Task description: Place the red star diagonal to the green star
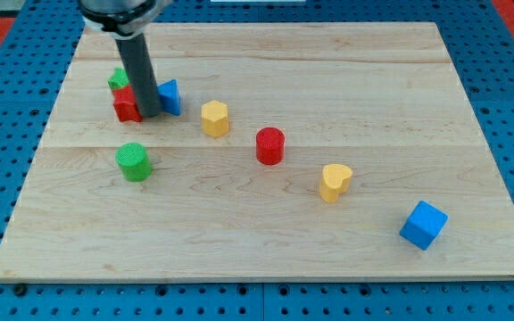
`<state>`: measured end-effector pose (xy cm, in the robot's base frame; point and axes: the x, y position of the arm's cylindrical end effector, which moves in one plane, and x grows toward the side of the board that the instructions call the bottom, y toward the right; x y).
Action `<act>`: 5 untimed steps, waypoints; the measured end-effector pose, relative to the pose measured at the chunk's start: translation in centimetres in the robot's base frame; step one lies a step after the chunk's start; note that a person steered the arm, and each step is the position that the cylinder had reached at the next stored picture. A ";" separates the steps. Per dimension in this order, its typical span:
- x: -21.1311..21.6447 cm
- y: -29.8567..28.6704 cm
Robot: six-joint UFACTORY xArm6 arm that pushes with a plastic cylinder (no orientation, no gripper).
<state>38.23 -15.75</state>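
Up Close: Rod Tip Wedged Among the Blocks at the Board's Ten O'Clock

Nearest the view's bottom, a blue plastic cube [423, 224] sits tilted at about four o'clock on the pale wooden board [266, 245], well apart from everything else; next, toward the centre's right, lies a yellow plastic heart-shaped block [335, 182]; at eight o'clock from the board's centre stands a green ribbed plastic cylinder [134, 161], alone on its patch of wood; close to the centre is a red plastic cylinder [269, 145]; up and left of it, at its ten o'clock, a yellow plastic hexagonal block [214, 118].

Farther still, toward the board's ten o'clock, the cluster gathers; the red plastic star [127, 104] lies there, touching the green plastic star [118, 79], which sits just behind it at its eleven o'clock and is partly hidden; my tip [149, 114], the lower end of the straight dark rod, rests against the red star's three o'clock side; a blue plastic block [169, 96], its shape hard to make out, sits just beside the rod at the tip's two o'clock.

No jaws exist on this arm, so there is no spread or pinch to tell; the rod alone meets the blocks; around the board runs a blue perforated table [7, 125].
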 end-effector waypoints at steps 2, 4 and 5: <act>-0.2 -4.1; -5.9 -4.1; -5.6 -4.1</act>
<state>32.67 -19.84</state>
